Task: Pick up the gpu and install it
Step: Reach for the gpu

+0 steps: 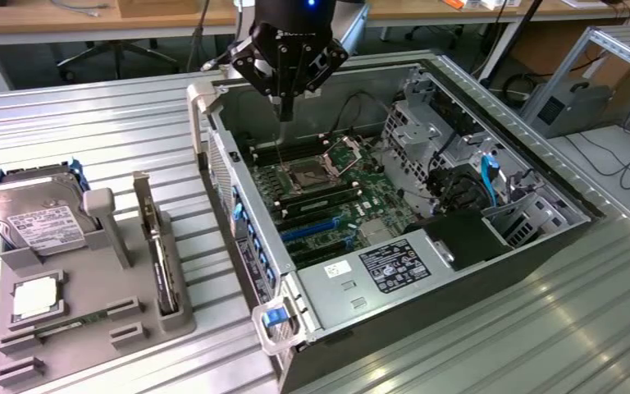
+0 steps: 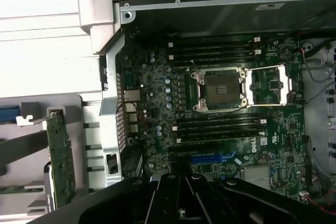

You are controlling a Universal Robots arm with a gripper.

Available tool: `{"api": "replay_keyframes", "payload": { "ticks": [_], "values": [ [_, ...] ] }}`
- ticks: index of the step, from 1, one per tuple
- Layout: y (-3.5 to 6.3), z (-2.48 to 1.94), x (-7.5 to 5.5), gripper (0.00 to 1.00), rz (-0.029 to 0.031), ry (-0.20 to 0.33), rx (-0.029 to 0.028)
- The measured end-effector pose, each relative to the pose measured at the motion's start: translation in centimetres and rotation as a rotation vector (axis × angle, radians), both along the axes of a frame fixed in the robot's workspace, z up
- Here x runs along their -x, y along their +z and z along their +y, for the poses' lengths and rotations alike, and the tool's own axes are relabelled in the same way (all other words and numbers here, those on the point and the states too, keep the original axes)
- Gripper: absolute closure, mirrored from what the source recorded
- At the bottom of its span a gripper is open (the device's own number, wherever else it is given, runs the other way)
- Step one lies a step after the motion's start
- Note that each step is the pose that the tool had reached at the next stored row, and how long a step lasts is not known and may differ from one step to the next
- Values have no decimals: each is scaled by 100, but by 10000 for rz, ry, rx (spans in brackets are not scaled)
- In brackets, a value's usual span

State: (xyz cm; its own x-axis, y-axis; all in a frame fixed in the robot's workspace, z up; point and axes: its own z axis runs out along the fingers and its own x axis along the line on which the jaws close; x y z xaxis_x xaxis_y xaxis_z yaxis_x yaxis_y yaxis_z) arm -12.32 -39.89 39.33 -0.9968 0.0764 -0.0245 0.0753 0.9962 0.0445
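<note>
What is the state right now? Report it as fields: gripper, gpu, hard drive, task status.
gripper: over the open computer case, above the motherboard
gpu: on edge in the grey holder, outside the case, apart from the gripper
hard drive: in the same holder, toward the exterior view's left of the gpu
task status: gpu not yet picked up, not installed

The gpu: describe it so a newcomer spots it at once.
On the exterior view's left, a grey parts holder sits beside the open computer case. The gpu stands on edge at its case-side rim: a thin card with a metal bracket, unlike the boxy hard drive.
</note>
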Motion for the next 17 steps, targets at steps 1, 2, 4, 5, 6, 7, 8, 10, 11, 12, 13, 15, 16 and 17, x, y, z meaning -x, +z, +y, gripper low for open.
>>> {"api": "replay_keyframes", "payload": {
  "ticks": [1, 2, 4, 5, 6, 7, 8, 10, 11, 12, 13, 15, 16, 17],
  "values": [
    [1, 0, 20, 89, 1, 2, 1],
    [1, 0, 36, 89, 1, 2, 1],
    [0, 0, 75, 89, 1, 3, 1],
    [0, 0, 92, 89, 1, 2, 1],
    [0, 0, 108, 89, 1, 2, 1],
    [0, 0, 126, 89, 1, 1, 1],
    [0, 0, 141, 89, 1, 1, 1],
    [0, 0, 181, 89, 1, 2, 1],
    [1, 0, 200, 89, 1, 3, 2],
    [1, 0, 216, 89, 2, 3, 2],
    [0, 0, 236, 89, 0, 3, 1],
    [0, 0, 276, 89, 1, 2, 1],
    [0, 0, 299, 89, 1, 2, 1],
    [0, 0, 317, 89, 0, 2, 1]
  ]
}}
